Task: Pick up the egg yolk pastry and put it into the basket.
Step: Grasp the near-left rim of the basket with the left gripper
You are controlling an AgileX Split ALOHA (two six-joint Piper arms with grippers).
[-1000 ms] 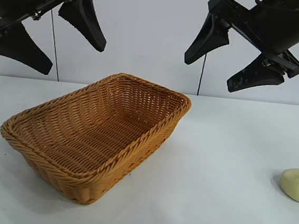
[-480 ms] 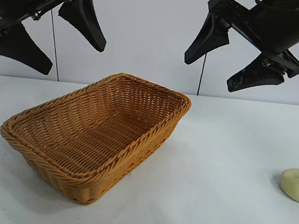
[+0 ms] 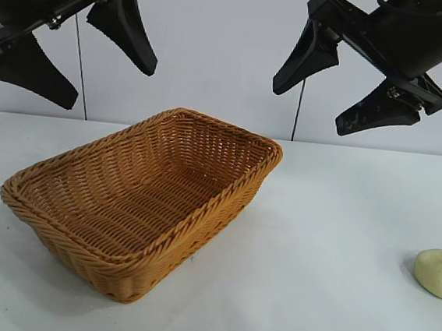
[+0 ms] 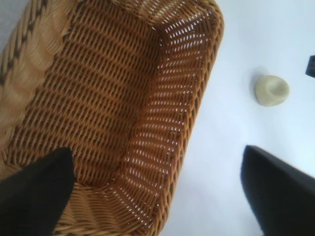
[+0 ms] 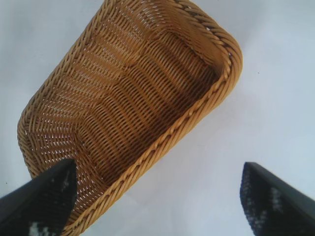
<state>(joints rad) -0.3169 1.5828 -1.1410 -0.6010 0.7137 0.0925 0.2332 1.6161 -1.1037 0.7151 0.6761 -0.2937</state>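
A: Left side?
B: Left gripper (image 3: 70, 48) raised above the basket (image 3: 199, 226), jaws wide, holding nothing.
A: Centre and right?
B: Bare white table (image 3: 331, 246) between basket and egg yolk pastry (image 3: 439, 272), which lies at the right edge. Right gripper (image 3: 340, 85) aloft, spread, unladen. No legible markings.

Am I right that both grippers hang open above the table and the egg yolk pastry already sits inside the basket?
Not quite. The egg yolk pastry lies on the table, apart from the basket, as the exterior view shows; the basket is empty. The left gripper and right gripper do hang open above.
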